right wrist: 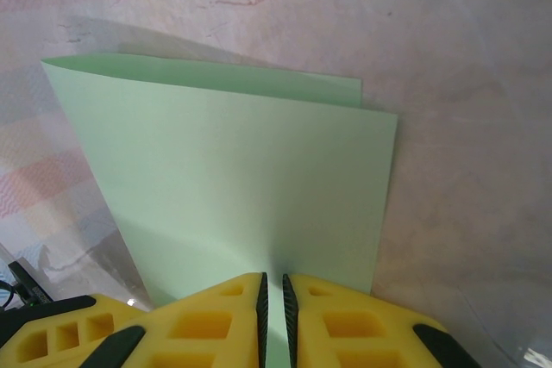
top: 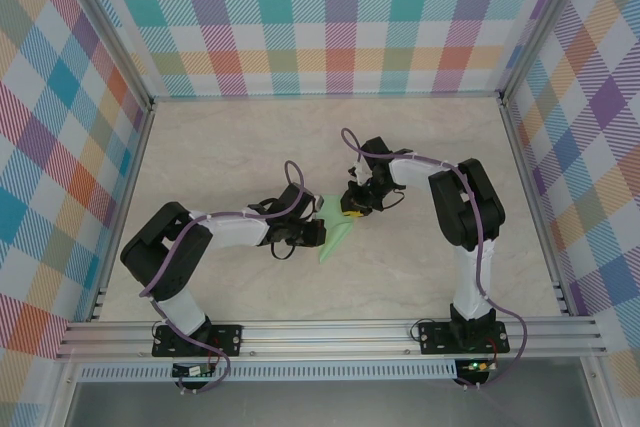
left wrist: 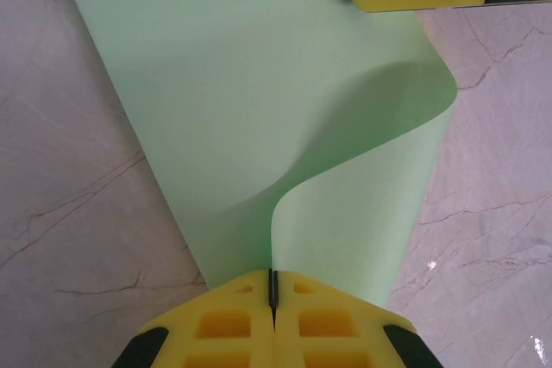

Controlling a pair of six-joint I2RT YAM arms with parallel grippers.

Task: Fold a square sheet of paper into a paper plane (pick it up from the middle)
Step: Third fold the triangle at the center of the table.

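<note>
Half-folded green paper plane point(top: 335, 237) btwn both tools over the table point(top: 220, 147): left gripper point(left wrist: 272, 286) clamped on one end, right gripper point(right wrist: 272, 286) part open around the opposite edge. Risk: uneven pull may tear it or skew the crease, w/ a loose bulge just ahead of the left jaws.

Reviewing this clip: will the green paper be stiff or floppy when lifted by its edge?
Probably floppy: the green paper bows into a loose curl ahead of the left claw pinching it. Its folded layers gape beyond the right claw, so creases may spring open.
</note>
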